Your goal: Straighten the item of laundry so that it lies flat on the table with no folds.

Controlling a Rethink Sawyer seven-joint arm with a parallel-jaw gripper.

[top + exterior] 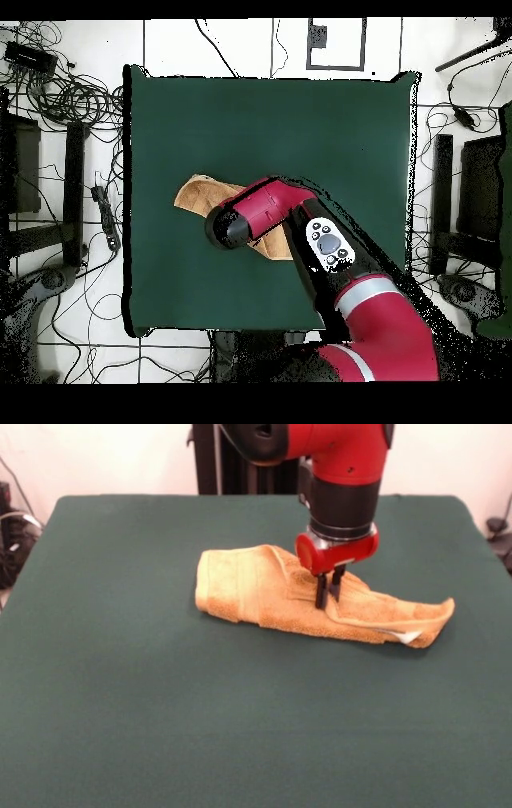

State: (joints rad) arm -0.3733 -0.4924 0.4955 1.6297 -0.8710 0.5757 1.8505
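Note:
The orange-tan towel [264,588] lies crumpled and folded over itself in a long bundle on the dark green table [160,712], right of the middle. Its white tag [410,637] peeks out at the right end. My gripper [329,602] points straight down onto the towel's middle, with its two black fingers close together and pinching a raised fold. In the overhead view the towel [198,192] sticks out on both sides of the red arm [290,215], which hides the gripper.
The robot's black pedestal [216,460] stands at the table's far edge. Cables and dark equipment [60,90] lie on the floor around the table [330,130].

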